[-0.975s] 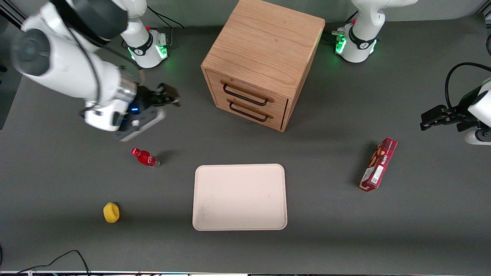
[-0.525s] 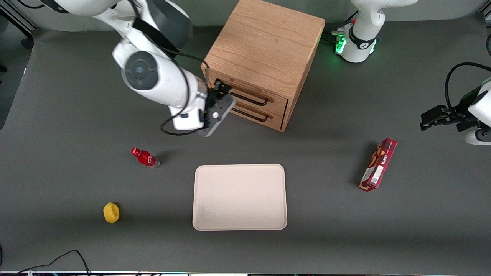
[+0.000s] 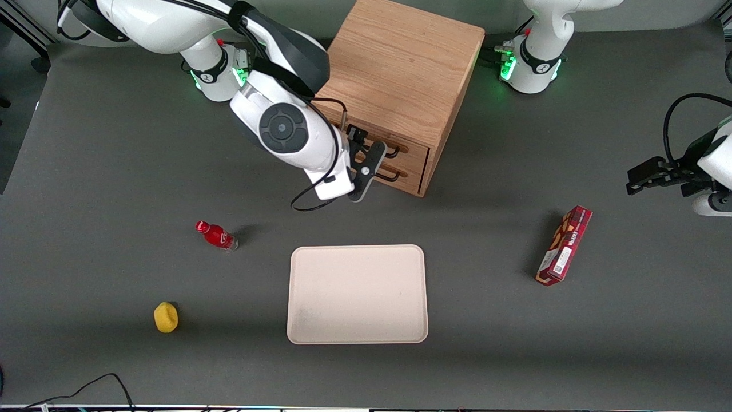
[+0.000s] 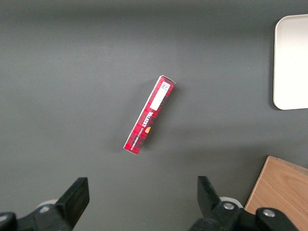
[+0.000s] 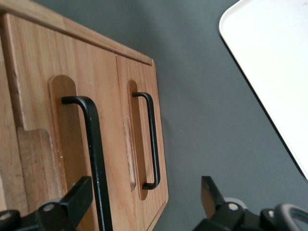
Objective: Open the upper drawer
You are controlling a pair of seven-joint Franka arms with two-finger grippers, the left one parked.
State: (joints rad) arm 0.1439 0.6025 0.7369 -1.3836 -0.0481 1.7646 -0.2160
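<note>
The oak cabinet (image 3: 400,63) stands at the back of the table, its drawers facing the front camera. The upper drawer (image 3: 414,150) is closed, and only the end of its black wire handle (image 3: 394,151) shows past my arm. The lower drawer (image 3: 413,178) is closed too. My gripper (image 3: 366,146) is open, close in front of the drawer fronts. In the right wrist view the upper handle (image 5: 94,159) runs between the open fingers, close beside one finger (image 5: 77,199). The gripper (image 5: 144,207) holds nothing. The lower handle (image 5: 151,139) lies beside it.
A cream tray (image 3: 357,294) lies nearer the front camera than the cabinet, also in the right wrist view (image 5: 274,62). A red bottle (image 3: 216,235) and a yellow object (image 3: 166,317) lie toward the working arm's end. A red box (image 3: 564,245) lies toward the parked arm's end.
My arm has swung from the working arm's end of the table over to the cabinet. The gripper now sits in front of the drawers. Both drawers have stayed closed.
</note>
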